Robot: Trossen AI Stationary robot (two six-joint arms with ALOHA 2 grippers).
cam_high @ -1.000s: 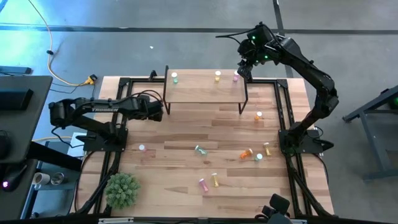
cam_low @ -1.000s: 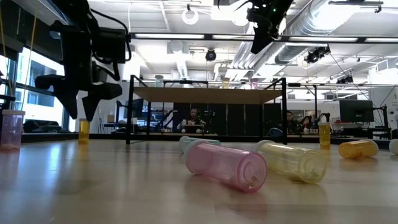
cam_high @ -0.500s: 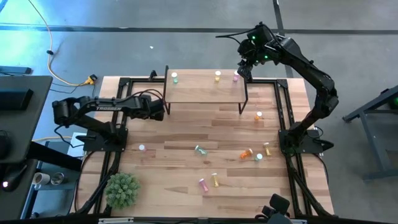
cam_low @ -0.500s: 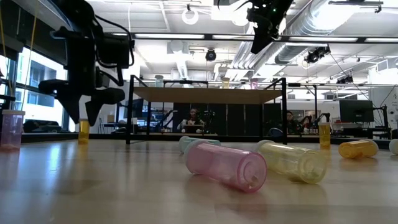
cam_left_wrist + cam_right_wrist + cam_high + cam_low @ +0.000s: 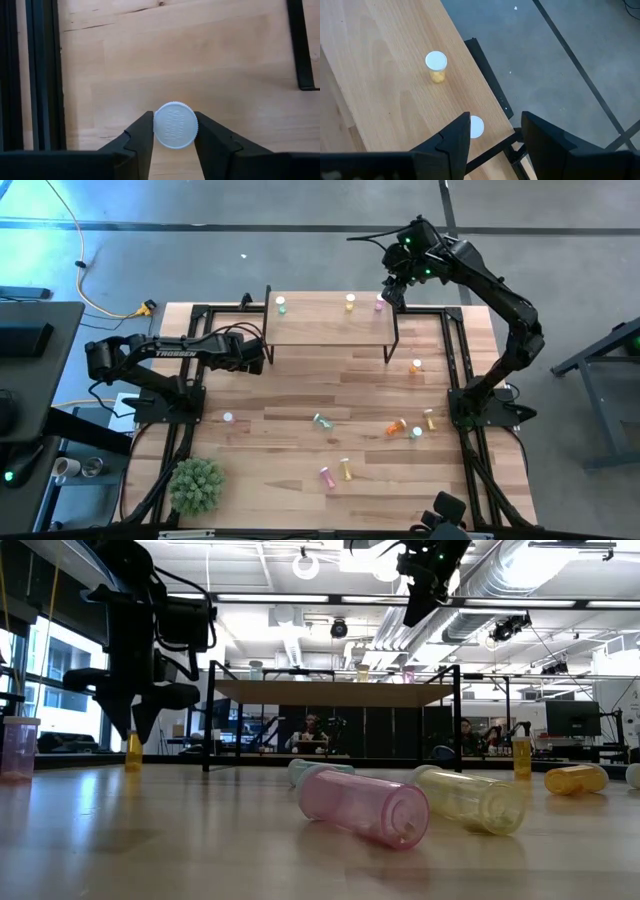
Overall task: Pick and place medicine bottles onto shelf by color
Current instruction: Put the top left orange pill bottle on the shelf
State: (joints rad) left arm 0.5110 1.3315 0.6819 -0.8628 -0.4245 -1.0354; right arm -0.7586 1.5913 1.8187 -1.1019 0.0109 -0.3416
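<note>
Standing on the shelf (image 5: 330, 330) are three bottles; eight more dot the surface (image 5: 300, 390). Left gripper (image 5: 174, 131) clamps a white-capped bottle (image 5: 174, 125), body hidden; right gripper (image 5: 492, 131) open.

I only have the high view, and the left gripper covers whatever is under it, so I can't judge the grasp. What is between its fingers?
Observer: The left wrist view shows the left gripper with a finger pressed on each side of the white cap of an upright bottle.
Operator: Is it off the table?
Observer: No. In the low view its yellow body stands on the tabletop, to the left of the shelf.
Operator: And the right gripper?
Observer: The right wrist view shows the right gripper open and empty over the shelf's end, with another white cap beside one finger.
</note>
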